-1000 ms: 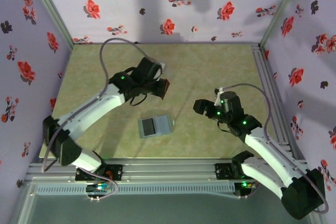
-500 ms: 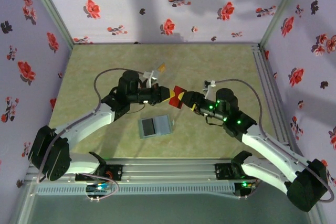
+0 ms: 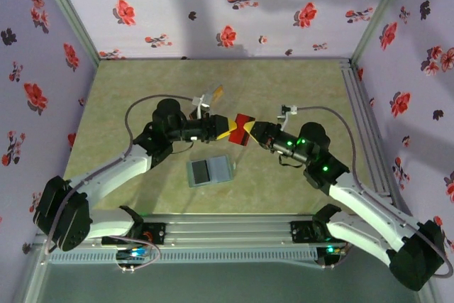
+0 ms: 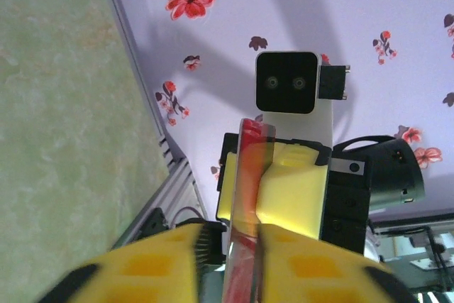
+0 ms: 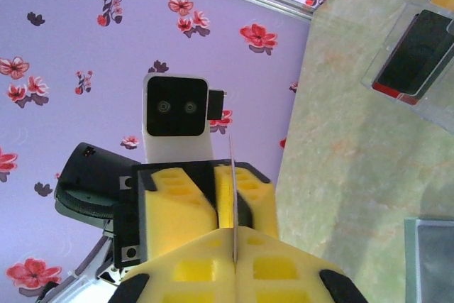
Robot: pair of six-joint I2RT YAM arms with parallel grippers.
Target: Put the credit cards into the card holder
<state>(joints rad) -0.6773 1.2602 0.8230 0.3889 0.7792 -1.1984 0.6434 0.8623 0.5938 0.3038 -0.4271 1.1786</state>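
Observation:
A red credit card [image 3: 244, 123] hangs above the mat mid-table, between my two grippers, which face each other. My right gripper [image 3: 255, 133] is shut on its right end, and the card shows edge-on as a thin line [image 5: 233, 189] between the pressed yellow pads [image 5: 191, 267]. My left gripper [image 3: 224, 133] has its jaws parted around the other end. A gap shows beside the card [image 4: 245, 175] on the left. The grey-teal card holder [image 3: 209, 170] lies open on the mat below them, its corner at the right wrist view's edge [image 5: 433, 260].
A clear stand [image 5: 418, 40] holding a dark card with a red edge [image 5: 408, 58] sits on the mat behind the left gripper [image 3: 207, 97]. Floral walls and aluminium rails [image 3: 358, 125] enclose the green mat.
The left arm swung right, carrying the red card to the middle. The right gripper came in to meet it and shut on the card. The left jaws have loosened.

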